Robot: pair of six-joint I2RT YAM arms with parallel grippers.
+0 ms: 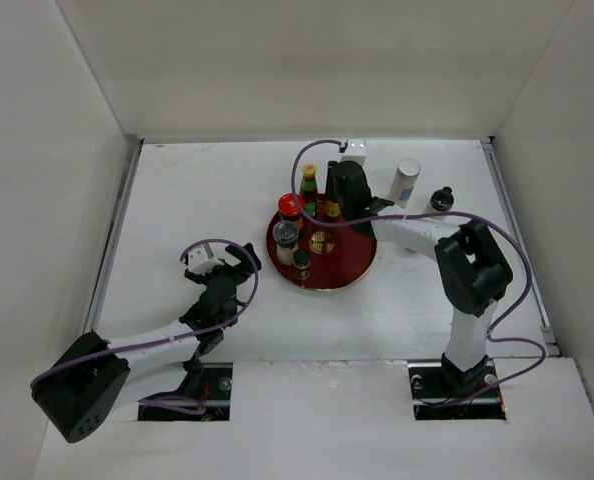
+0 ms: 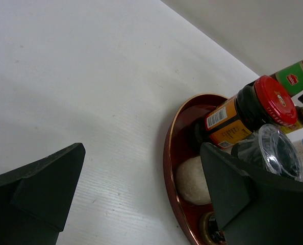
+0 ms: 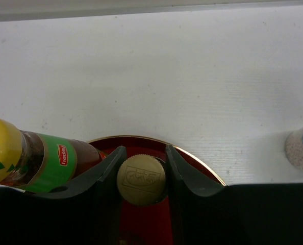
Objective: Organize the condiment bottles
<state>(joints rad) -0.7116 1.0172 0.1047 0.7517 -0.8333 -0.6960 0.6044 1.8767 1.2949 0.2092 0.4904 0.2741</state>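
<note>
Lettering on the red badge of the green-labelled bottle [image 3: 49, 161] can roughly be made out; the red-capped jar [image 2: 243, 115] shows a barcode. Both stand on the tray [image 2: 168, 153]. Right gripper [image 3: 144, 153] fingers pinch an emblem-embossed gold-capped bottle [image 3: 141, 179] there; left gripper [image 2: 141, 153] fingers spread over the counter [image 2: 90, 76].

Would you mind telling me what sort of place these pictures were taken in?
Probably a lab robot test cell: plain white panels wall in a white table, the left arm and right arm are bolted at its near edge, and condiment bottles stand on a red tray.
</note>
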